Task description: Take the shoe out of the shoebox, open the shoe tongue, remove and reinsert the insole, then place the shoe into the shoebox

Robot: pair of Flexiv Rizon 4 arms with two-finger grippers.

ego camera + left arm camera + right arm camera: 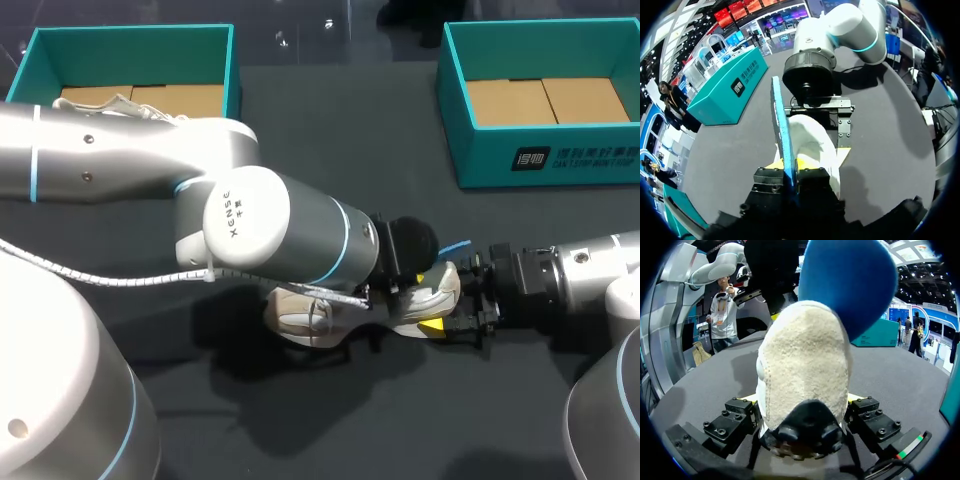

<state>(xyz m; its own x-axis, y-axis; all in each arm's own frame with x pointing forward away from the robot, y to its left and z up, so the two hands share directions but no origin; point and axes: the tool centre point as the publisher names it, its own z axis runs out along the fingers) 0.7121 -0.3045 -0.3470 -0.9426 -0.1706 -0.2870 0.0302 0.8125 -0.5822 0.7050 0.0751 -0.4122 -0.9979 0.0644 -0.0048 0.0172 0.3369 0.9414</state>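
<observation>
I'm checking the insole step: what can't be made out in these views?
Head view: the left arm covers most of the shoe, including its opening.
Left wrist view: the insole is edge-on, so its face and shape are hidden.
Right wrist view: the shoe's heel blocks the toe.

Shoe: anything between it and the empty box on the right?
Yes: the left gripper and the end of the blue insole, then bare table between the shoe and the empty shoebox. The right gripper is shut on the shoe, left gripper on the insole.

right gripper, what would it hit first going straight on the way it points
The heel of the cream fabric shoe, already gripped by the right gripper; beyond it, probably the left gripper holding the flat blue insole.
</observation>
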